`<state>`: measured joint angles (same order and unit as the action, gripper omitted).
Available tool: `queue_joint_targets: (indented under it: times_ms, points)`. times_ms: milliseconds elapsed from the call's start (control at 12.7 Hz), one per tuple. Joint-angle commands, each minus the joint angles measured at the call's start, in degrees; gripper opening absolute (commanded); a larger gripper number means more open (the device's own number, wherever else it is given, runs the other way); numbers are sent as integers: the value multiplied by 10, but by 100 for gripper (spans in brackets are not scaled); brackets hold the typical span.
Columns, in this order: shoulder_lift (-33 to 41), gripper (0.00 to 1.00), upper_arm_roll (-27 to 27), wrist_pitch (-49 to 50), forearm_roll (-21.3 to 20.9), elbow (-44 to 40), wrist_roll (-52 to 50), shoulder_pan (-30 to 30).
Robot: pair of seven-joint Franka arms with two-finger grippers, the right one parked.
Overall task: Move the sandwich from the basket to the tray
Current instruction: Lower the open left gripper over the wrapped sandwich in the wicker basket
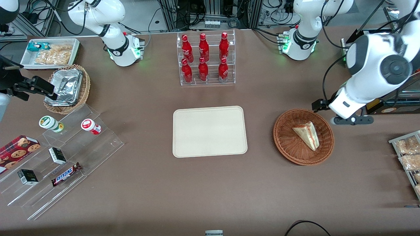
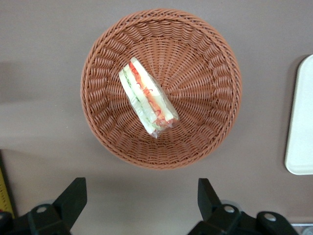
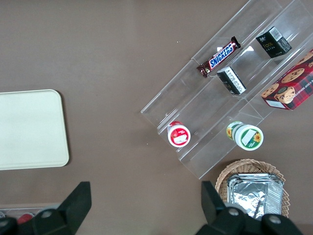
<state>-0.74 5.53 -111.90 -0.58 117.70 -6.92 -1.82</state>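
The sandwich (image 1: 306,134) (image 2: 146,98), a wrapped pale wedge with red, orange and green layers, lies in the round reddish-brown wicker basket (image 1: 285,144) (image 2: 205,63). The cream tray (image 1: 210,131) (image 2: 301,127) lies flat at the table's middle with nothing on it. My gripper (image 1: 351,120) (image 2: 141,188) hovers high above the table, just off the basket's rim and farther from the front camera than the sandwich. It is open, and only bare table shows between its fingers.
A clear rack of red bottles (image 1: 205,59) stands farther from the front camera than the tray. Snack packets (image 1: 408,154) lie at the working arm's end. A stepped clear shelf (image 1: 65,154), a tan basket with foil (image 1: 69,87) and a white bin (image 1: 49,52) sit toward the parked arm's end.
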Motion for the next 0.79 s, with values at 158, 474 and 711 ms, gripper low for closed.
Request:
queue_joint_targets:
  times_ms: [158,474,711]
  points:
    - [-40,100,2,-118,-5,52,-1,7]
    - [-61,100,0,-163,3,68,-78,15]
    - [-66,100,0,-211,4,91,-233,15]
